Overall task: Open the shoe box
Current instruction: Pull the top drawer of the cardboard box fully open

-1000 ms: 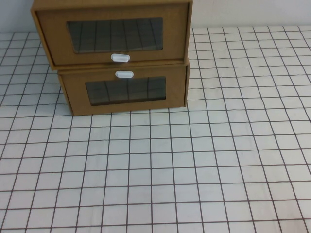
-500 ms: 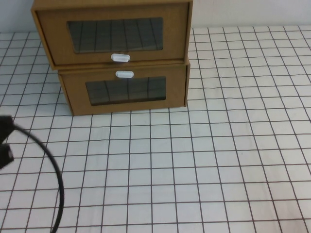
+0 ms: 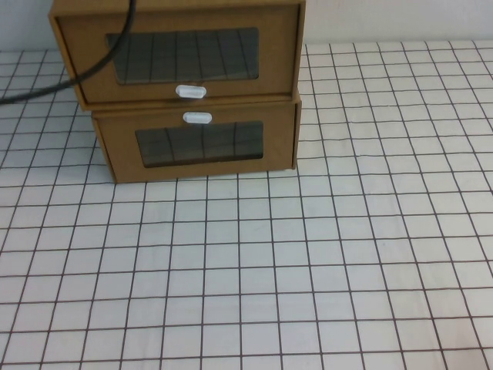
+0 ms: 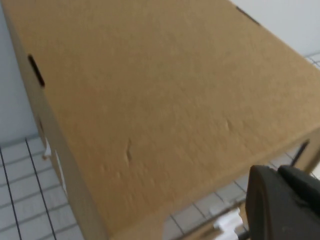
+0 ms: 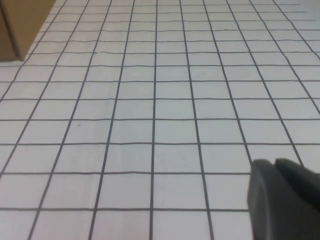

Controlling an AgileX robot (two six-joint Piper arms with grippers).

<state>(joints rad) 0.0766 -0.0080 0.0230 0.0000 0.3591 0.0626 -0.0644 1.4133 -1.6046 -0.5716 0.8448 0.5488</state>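
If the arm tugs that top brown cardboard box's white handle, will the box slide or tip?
Likely the whole top brown cardboard box slides: it merely rests on the lower cardboard box, offset leftward, and looks light. Its thin panels may flex. The left gripper is above its top; the right gripper, shut, is over the gridded table.

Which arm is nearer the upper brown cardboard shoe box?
Left. The left tool hovers above the upper brown cardboard shoe box; the right tool hangs over the white gridded table, apart.

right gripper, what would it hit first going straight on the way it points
Probably the table; a box sits off to the side. Right gripper hovers over the table, left gripper above the top box.
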